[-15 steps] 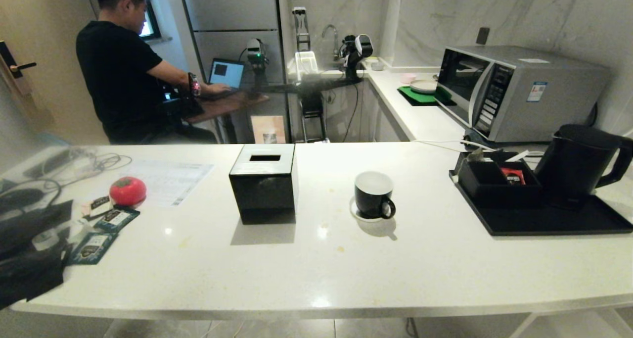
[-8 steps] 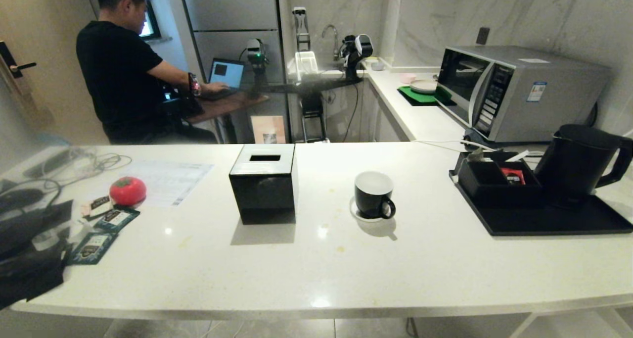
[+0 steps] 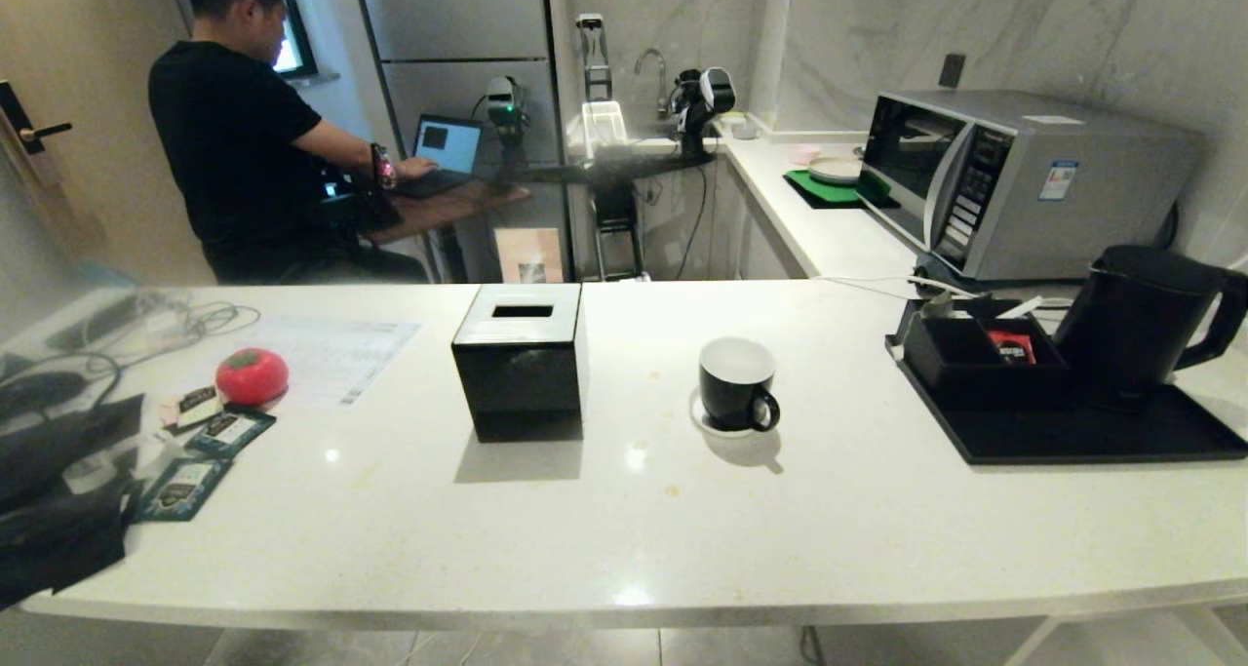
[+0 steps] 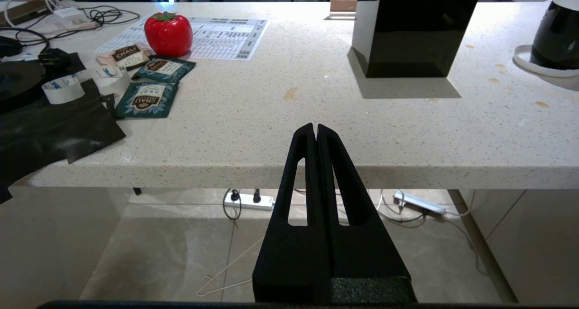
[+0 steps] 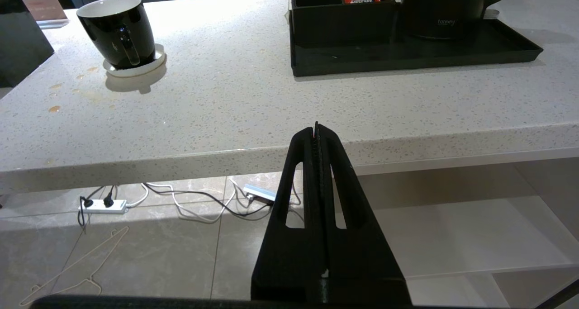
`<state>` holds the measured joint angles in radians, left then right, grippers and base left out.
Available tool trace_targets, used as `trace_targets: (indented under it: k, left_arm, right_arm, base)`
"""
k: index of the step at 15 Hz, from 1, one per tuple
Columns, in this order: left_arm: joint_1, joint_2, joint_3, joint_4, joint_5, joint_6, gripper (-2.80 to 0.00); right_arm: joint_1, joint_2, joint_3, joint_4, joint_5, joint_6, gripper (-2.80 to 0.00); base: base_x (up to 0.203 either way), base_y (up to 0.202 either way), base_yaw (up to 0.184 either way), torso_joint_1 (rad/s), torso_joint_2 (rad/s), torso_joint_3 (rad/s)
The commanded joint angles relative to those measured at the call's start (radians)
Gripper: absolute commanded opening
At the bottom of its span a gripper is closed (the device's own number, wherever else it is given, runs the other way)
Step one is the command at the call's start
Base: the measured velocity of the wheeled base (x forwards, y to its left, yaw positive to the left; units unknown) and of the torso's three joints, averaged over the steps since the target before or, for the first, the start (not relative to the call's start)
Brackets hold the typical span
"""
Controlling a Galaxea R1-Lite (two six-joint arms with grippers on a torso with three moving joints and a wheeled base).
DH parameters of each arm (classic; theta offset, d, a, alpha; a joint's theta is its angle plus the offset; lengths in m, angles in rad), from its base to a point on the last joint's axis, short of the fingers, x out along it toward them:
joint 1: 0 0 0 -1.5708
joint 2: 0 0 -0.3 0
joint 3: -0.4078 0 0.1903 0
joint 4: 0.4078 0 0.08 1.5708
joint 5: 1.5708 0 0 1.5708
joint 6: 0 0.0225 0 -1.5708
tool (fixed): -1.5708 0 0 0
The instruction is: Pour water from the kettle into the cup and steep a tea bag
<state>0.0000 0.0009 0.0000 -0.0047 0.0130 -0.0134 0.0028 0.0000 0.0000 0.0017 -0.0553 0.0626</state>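
White speckled tabletop (image 3: 624, 520) carried my black mug (image 3: 736, 383) on its saucer and matte black kettle (image 3: 1136, 320); both my jaws stayed pressed together in front of its edge.

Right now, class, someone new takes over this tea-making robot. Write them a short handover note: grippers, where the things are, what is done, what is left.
Left gripper: shut, empty, parked in front of the counter edge.
Right gripper: shut, empty, parked the same way.
Kettle: upright on the black tray, at the right of the counter, handle to the right.
Cup: on its saucer mid-counter, right of the black tissue box; no water can be seen in it.
Tea bag packets: far left, by the red tomato-shaped thing.
Done: nothing visible yet.
Left: lift kettle, pour, steep a tea bag.
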Motion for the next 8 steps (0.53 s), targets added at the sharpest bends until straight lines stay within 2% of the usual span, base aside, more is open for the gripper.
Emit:
trace_targets:
  k: [1, 8]
  left_arm:
    - [0.000, 0.001, 0.000, 0.000, 0.001, 0.000, -2.80]
    - [0.000, 0.001, 0.000, 0.000, 0.001, 0.000, -2.80]
  right_arm:
    - [0.000, 0.002, 0.000, 0.000, 0.000, 0.000, -2.80]
    - [0.000, 0.002, 0.000, 0.000, -0.001, 0.000, -2.80]
  base:
    - [0.000, 0.000, 0.000, 0.000, 0.00, 0.000]
    - [0.000, 0.000, 0.000, 0.000, 0.00, 0.000]
